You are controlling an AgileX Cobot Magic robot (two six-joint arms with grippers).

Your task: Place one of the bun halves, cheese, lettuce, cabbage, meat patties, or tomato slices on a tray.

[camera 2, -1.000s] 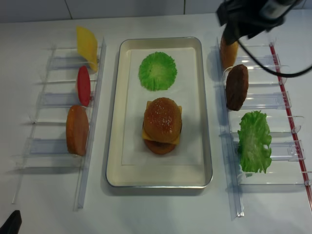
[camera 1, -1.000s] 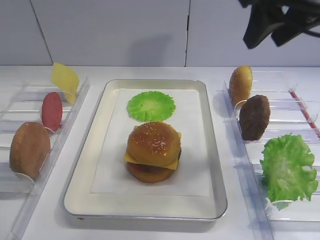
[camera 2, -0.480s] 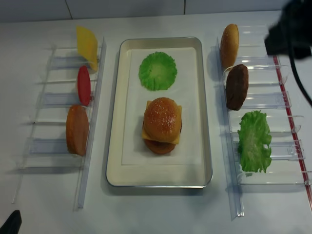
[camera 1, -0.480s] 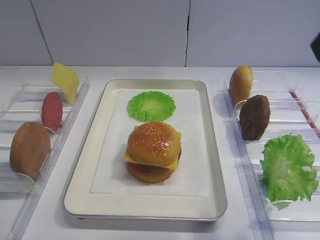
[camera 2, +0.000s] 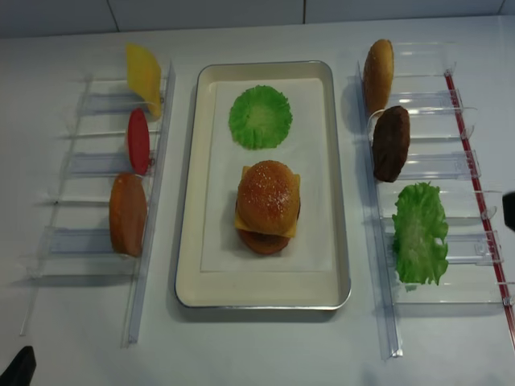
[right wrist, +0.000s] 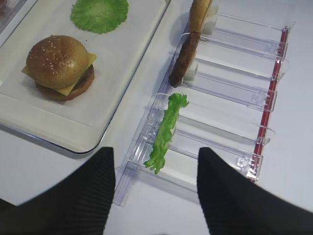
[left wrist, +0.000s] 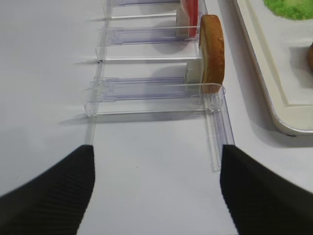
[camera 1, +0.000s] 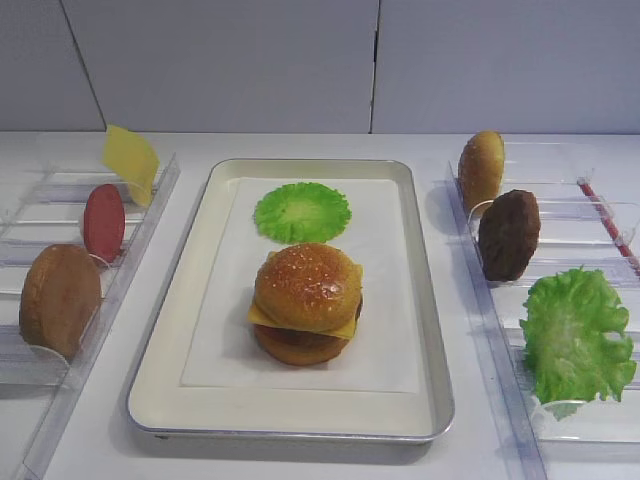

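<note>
Burger stack sits finished-looking on the tray (camera 1: 420, 290), sesame bun top (camera 1: 306, 284) capping cheese (camera 1: 345, 325) and a lower bun, with the cabbage disc (camera 1: 302, 211) lying apart toward the far end.

I judge nothing just placed and both arms clear. From its wrist view the right claw (right wrist: 156, 186) has its fingers apart and empty above the lettuce leaf (right wrist: 167, 128) in the right rack (right wrist: 234, 93); the left claw (left wrist: 156, 191) also stands apart, empty, over bare tabletop (left wrist: 49, 98) near the left rack's orange-brown disc (left wrist: 212, 46). Next I would pick another piece, perhaps the meat patty (camera 1: 509, 234); it stands on edge between clear dividers, so I must come straight down. Open paper remains at the tray's near end; mind the raised rim.
</note>
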